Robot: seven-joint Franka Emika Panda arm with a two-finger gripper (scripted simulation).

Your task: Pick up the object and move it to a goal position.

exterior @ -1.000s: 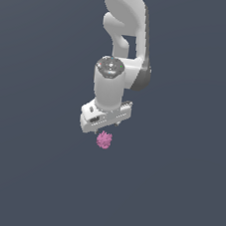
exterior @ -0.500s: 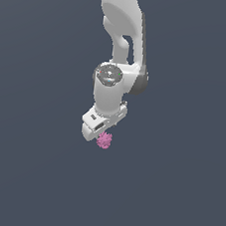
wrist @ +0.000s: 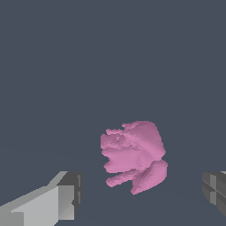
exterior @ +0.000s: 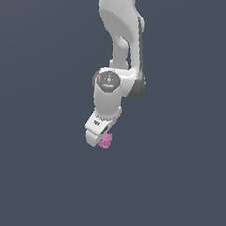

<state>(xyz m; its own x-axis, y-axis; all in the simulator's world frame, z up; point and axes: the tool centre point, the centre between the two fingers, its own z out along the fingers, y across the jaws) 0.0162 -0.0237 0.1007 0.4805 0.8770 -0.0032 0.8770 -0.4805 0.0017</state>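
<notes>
Pink-magenta and knobbly, the object [wrist: 134,155] read in the wrist view as a small lump with blunt prongs sticking out on one side. We saw it sitting between the two fingertips of the hand [wrist: 141,198], with dark surface showing on either side of it; neither the pale finger [wrist: 53,203] nor the darker pad [wrist: 215,190] at the opposite edge touched it. We recorded the hand as spread wide, gripping nothing.

In the exterior view the object [exterior: 105,141] showed as a tiny pink speck at the lower tip of the hand [exterior: 97,142], peeking out toward the exterior view's right of the white finger block. We could not tell from that angle whether it rested on the surface or sat slightly clear of it, since the ground was one flat slate-grey field [exterior: 27,174] without shadow or edge.

Above the hand we noted the round wrist housing [exterior: 109,81] with its dark circular face, and the white arm [exterior: 119,20] rising from it and leaving the picture at the top. The hand was tilted, angling down toward the exterior view's left.
</notes>
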